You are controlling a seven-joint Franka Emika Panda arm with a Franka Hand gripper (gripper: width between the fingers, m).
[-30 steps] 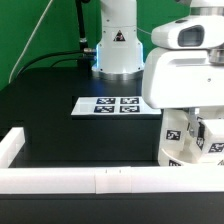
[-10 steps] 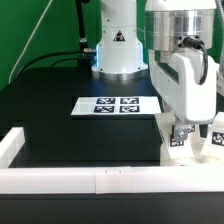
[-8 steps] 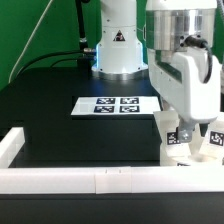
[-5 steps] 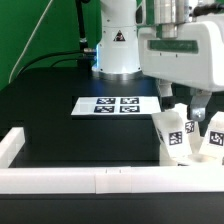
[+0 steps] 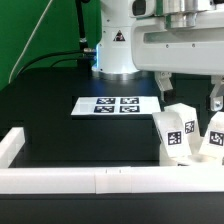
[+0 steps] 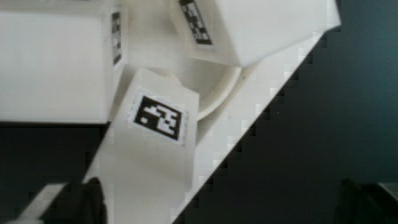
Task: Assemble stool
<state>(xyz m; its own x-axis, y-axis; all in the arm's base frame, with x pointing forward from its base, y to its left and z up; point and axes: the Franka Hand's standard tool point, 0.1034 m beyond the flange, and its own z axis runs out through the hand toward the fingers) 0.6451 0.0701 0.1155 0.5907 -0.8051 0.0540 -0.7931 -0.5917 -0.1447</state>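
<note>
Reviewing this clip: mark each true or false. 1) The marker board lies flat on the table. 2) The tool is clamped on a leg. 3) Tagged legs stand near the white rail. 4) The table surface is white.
1) True: the marker board lies flat.
2) False: the tool hangs above the legs, holding nothing.
3) True: they stand beside the rail.
4) False: the table is black.

Two cameras, one off the arm and one on its wrist
The exterior view looks across the black desk toward the robot base from behind the white rail; the wrist view peers close onto the tagged stool legs, the same legs at the exterior view's right
</note>
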